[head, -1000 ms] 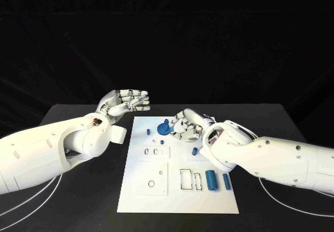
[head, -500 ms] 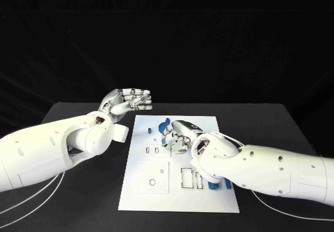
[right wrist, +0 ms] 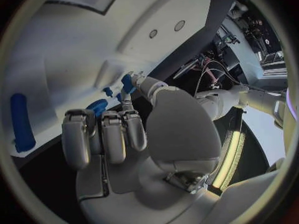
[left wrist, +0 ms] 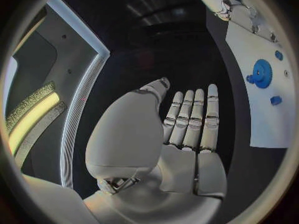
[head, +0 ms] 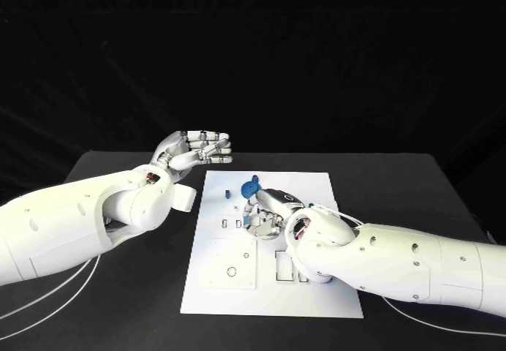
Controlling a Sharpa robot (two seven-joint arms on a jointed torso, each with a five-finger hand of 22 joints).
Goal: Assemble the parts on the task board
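We judged the blue gear (head: 248, 188), at the task board's (head: 316, 303) far end, light, rigid, best pinched by its rim; our right hand (head: 267, 217) hovered nearby with fingers curled, holding a small blue part; our left hand (head: 195, 151) was raised, holding nothing.

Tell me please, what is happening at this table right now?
A two-armed robot is assembling small blue parts on the white task board. Its right robot hand is low over the middle of the board, fingers curled, with a small blue part at its fingertips. The left robot hand hovers above the table beside the board's far left corner, holding nothing. A blue gear sits near the far edge of the board.
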